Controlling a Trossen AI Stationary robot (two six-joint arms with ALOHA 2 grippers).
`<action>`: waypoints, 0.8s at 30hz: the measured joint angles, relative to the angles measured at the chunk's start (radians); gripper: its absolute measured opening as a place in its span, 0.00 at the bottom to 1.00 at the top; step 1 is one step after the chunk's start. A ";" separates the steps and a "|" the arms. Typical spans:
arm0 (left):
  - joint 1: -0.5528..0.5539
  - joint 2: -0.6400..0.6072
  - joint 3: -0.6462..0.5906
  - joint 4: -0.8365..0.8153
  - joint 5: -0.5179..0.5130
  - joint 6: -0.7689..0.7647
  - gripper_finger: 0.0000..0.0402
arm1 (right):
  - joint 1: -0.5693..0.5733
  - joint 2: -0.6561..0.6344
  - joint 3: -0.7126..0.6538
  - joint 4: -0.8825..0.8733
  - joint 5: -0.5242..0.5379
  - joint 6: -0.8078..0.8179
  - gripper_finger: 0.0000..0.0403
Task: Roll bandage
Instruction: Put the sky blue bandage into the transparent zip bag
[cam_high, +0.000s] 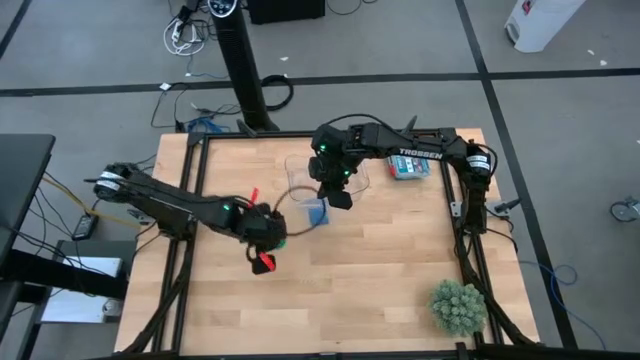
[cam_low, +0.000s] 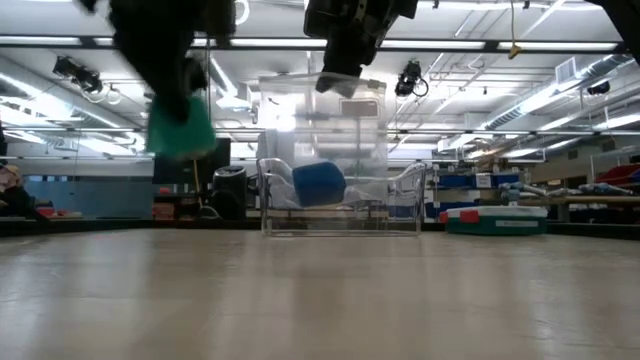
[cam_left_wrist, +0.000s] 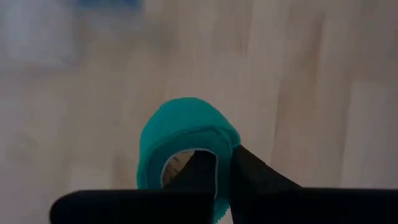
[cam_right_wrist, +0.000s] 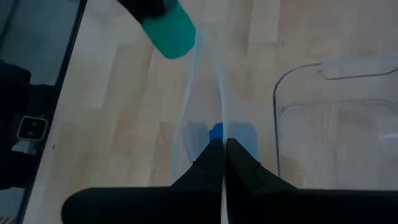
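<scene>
The bandage is a teal coil (cam_left_wrist: 186, 127) held by my left gripper (cam_left_wrist: 221, 155), which is shut on it. In the low view the coil (cam_low: 180, 128) hangs well above the table, left of a clear box (cam_low: 340, 215). A blue roll (cam_low: 320, 183) hangs in a clear bag in front of that box. My right gripper (cam_right_wrist: 222, 142) is above the box and shut on the clear bag (cam_low: 320, 130). From the right wrist view the teal coil (cam_right_wrist: 169, 31) shows beyond the bag. My left gripper grips the coil's wall (cam_left_wrist: 222, 186), with one finger (cam_left_wrist: 199, 171) inside the hollow core and the other (cam_left_wrist: 252, 171) outside. The fingers slant down from above. The coil is lifted clear of the table. My right gripper pinches the clear bag's thin free edge (cam_right_wrist: 221, 118) between its two fingers, slanting down from above. The bag hangs in front of the box, with the blue roll (cam_right_wrist: 216, 132) inside it.
A teal and white packet (cam_high: 410, 165) lies at the far right of the table, and a green plant ball (cam_high: 458, 305) sits at the near right corner. Bare wood stretches across the near half.
</scene>
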 joint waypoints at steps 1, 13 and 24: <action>0.003 -0.021 0.019 0.000 -0.019 0.011 0.05 | 0.000 0.000 0.000 0.001 0.001 -0.005 0.00; 0.085 -0.092 0.235 0.085 -0.341 0.136 0.05 | -0.002 0.003 0.000 0.042 0.004 -0.043 0.00; 0.173 -0.060 0.212 0.280 -0.350 0.141 0.06 | -0.002 0.003 0.000 0.069 -0.003 -0.018 0.00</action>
